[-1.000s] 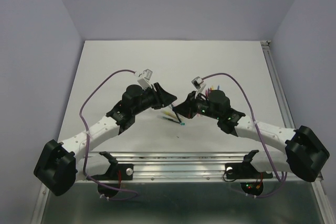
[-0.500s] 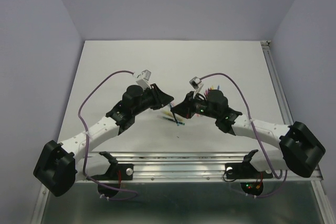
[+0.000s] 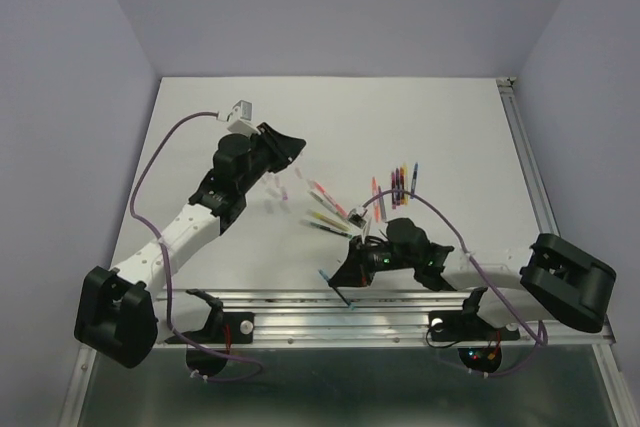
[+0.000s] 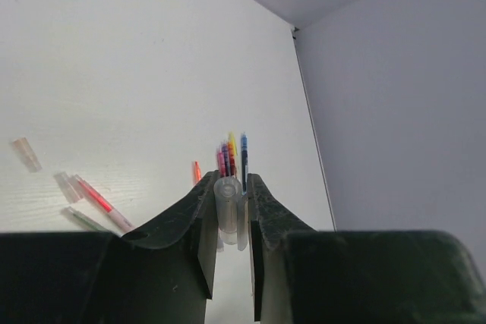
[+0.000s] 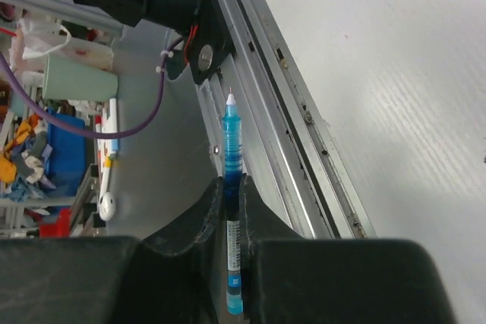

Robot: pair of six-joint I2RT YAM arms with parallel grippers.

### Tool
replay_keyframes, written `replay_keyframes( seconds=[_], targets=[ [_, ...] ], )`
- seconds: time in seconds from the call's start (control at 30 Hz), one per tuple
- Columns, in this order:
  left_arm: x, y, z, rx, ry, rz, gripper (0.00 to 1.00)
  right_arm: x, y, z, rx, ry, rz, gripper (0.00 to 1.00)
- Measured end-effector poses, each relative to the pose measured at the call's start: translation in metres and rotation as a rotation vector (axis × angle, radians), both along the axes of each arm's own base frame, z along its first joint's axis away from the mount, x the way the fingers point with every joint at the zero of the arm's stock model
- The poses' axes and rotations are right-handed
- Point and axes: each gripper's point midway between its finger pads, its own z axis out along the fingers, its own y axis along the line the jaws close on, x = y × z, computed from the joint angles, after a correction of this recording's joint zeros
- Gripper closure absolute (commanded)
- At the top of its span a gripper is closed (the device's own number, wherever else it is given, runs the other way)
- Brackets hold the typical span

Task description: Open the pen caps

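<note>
Found one clear pen cap (image 4: 228,212) already off its pen, pinched upright in the left tool (image 4: 230,187), clenched on it at about 10 o'clock from the middle of the surface (image 3: 450,117). Found the right tool (image 5: 230,187) at 6 o'clock, clamped tight on a blue pen (image 5: 231,138) with a bare white tip showing, out over the metal rail (image 5: 292,123) at the near edge. Counted at least two more loose caps (image 4: 25,153) lying flat at about 9 o'clock, one just beside a pink pen (image 4: 102,204). Judged several pens done on that evidence. Noted a scatter of pens (image 3: 328,215) near the middle and a row of coloured pens (image 3: 398,179) at 3 o'clock. Could not tell capped from uncapped among them at this size. Judged the task partway: the held cap and the blue pen yet to be set down, and any capped pens left to pull apart.
</note>
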Motion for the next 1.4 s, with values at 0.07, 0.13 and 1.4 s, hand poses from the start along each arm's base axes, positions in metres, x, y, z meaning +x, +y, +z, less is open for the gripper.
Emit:
replay_keyframes(
  seconds=[0.07,0.13,1.4],
  targets=[
    [0.003,0.002,0.006,0.005,-0.011,0.008,1.0,0.002,-0.002,0.005,0.007,-0.002,-0.022,0.99],
    [0.004,0.005,0.003,0.029,0.001,0.02,1.0,0.011,-0.002,0.013,0.011,-0.033,-0.075,0.99],
    [-0.03,0.087,-0.197,0.655,0.614,0.204,0.85,0.244,-0.124,-0.064,-0.828,-0.25,-0.866,0.93]
  ],
)
